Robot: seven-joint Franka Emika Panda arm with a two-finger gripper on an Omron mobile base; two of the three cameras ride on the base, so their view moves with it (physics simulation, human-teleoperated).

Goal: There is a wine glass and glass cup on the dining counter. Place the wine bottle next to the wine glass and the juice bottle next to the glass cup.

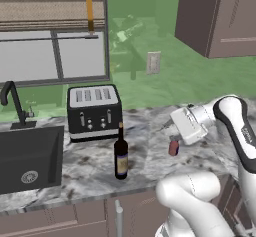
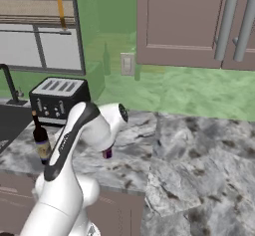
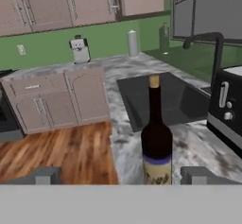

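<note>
Nearest the hand camera, the tool stands wide open and holds nothing, its tips flanking the wine bottle at 12 o'clock. Upright on the marbled surface, that bottle sits right of the sink, in front of the toaster's right end. It looks heavy, rigid, slick glass (top-heavy if taken by the neck), so the broad labelled body seems the best hold. At its 3 o'clock in the left base view stands the small juice bottle, probably light.

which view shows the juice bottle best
The left base view: the juice bottle stands on the worktop right of the wine bottle, partly behind the arm. In the right base view only its lower part peeks out below the arm.
</note>
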